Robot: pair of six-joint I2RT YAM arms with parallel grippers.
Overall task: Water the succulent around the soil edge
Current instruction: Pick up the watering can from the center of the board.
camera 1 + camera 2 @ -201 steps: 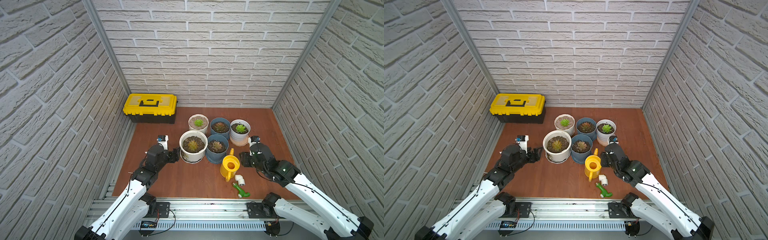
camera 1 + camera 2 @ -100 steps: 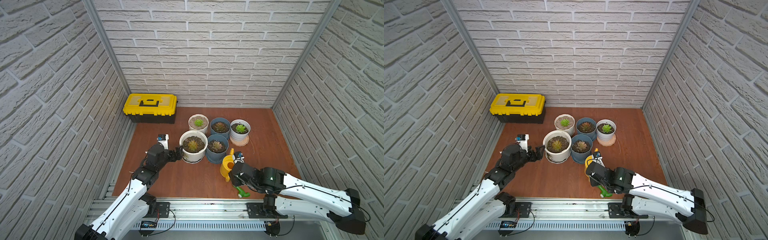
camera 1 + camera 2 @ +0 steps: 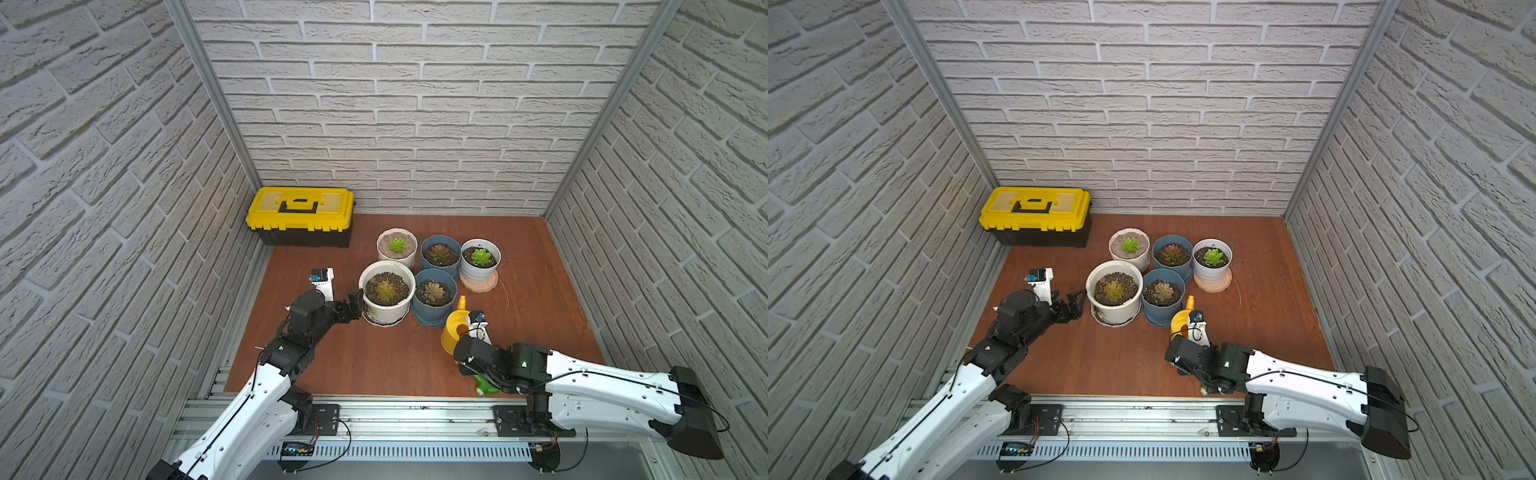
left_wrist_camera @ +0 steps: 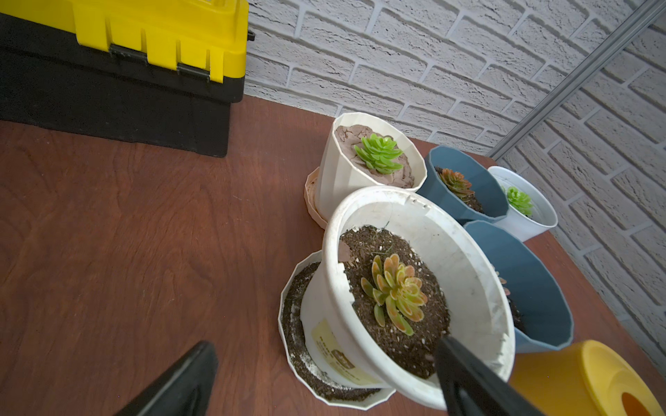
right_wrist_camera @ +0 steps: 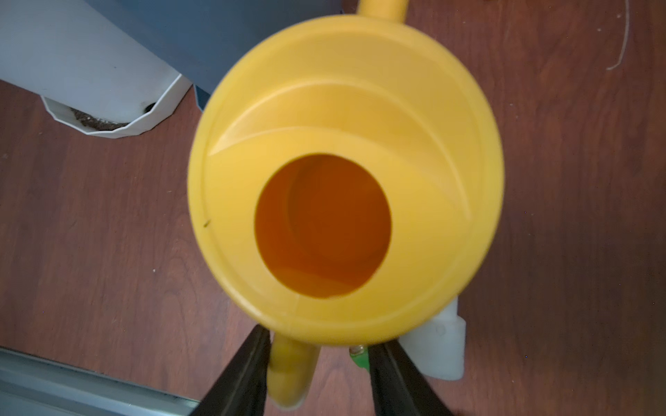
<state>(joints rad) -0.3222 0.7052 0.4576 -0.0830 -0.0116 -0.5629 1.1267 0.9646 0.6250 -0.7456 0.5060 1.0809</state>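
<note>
Dark, grit-flecked soil edge within white pot

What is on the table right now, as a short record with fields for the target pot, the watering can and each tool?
target: wide white pot, succulent at its centre, dark soil edge inside the rim
watering can: yellow, upright, next to the front blue pot
left tool: open, beside the wide white pot's wall
right tool: open, jaws on either side of the can's handle, gap on one side
pouring: not started
other: yellow toolbox against the back wall
</note>
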